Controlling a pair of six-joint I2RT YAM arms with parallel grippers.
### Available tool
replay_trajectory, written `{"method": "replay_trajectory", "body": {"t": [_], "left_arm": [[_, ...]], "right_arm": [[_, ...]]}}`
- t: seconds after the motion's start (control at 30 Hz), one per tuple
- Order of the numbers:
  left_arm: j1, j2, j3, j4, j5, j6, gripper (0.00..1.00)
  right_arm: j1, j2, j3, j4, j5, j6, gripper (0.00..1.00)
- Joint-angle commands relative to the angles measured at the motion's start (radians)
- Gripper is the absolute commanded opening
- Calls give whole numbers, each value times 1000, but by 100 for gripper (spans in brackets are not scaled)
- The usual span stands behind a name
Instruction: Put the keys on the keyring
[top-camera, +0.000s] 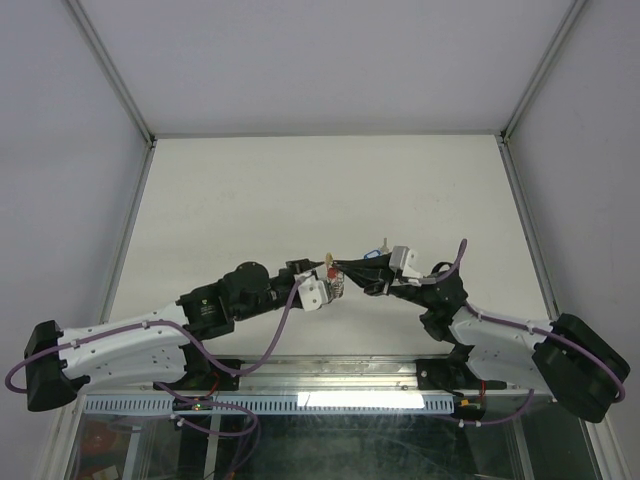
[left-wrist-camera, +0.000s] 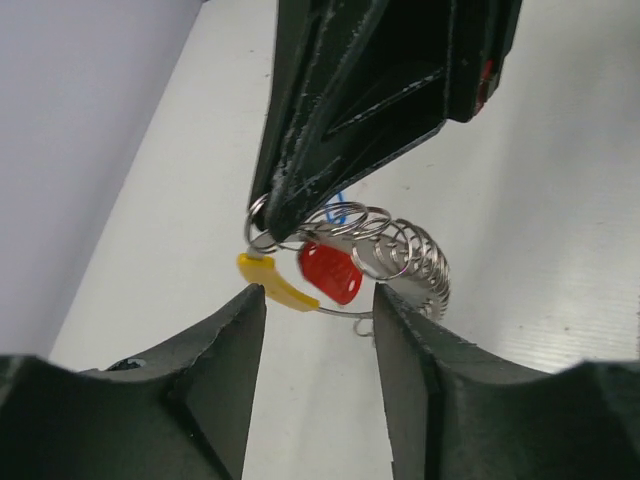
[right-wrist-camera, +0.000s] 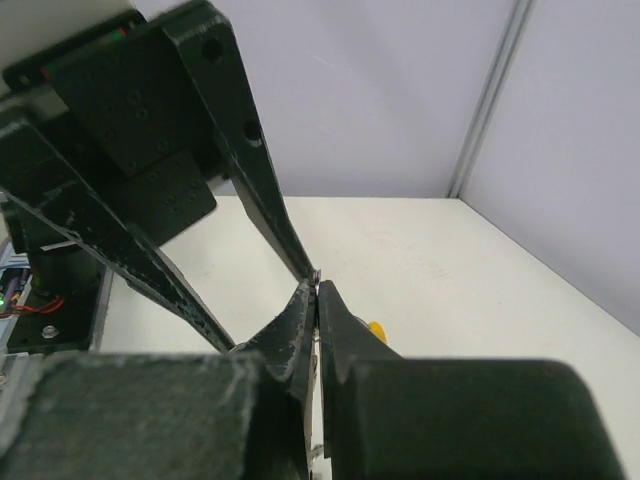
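In the left wrist view the right hand (left-wrist-camera: 264, 226) points down from the top, its fingers pinched tight on the keyring (left-wrist-camera: 275, 285) near the end of its yellow arc. The left hand (left-wrist-camera: 320, 300) sits just below with its fingers spread apart, and the yellow arc and thin grey wire cross the gap between them (neither finger clearly touches the ring). On the ring hang a red tag (left-wrist-camera: 330, 272) and a stack of small silvery loops (left-wrist-camera: 415, 262); the sliver of blue behind is a separate key lying on the desk. Seen from overhead, both hands meet tip to tip over the near middle of the desk (top-camera: 320, 190).
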Motion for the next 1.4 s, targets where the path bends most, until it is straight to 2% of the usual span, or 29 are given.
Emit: {"method": "replay_trajectory", "body": {"t": [0.0, 0.1, 0.17, 0.37, 0.5, 0.6, 0.93, 1.1, 1.37], "left_arm": [[-5, -75, -23, 82, -109, -68, 53], [7, -112, -46, 124, -189, -146, 67], [51, -120, -41, 125, -200, -232, 73], [371, -82, 15, 58, -44, -577, 87], [554, 31, 123, -83, 22, -717, 88], [637, 81, 157, -116, 76, -749, 90], [679, -1, 118, -98, -36, -736, 98], [691, -5, 119, -98, -54, -739, 99], [723, 19, 131, -111, -39, -754, 99]], "right_arm": [[1, -61, 17, -73, 91, -53, 0], [1, -93, 40, -222, 128, -75, 0], [1, -108, 54, -301, 156, -83, 0], [1, -116, 97, -453, 186, -85, 0], [0, -66, 147, -513, 183, -76, 0], [2, 7, 192, -524, 157, -67, 0], [23, 331, 388, -491, 195, -10, 3], [36, 485, 484, -433, 246, 26, 7], [25, 587, 578, -446, 350, 51, 18]]}}
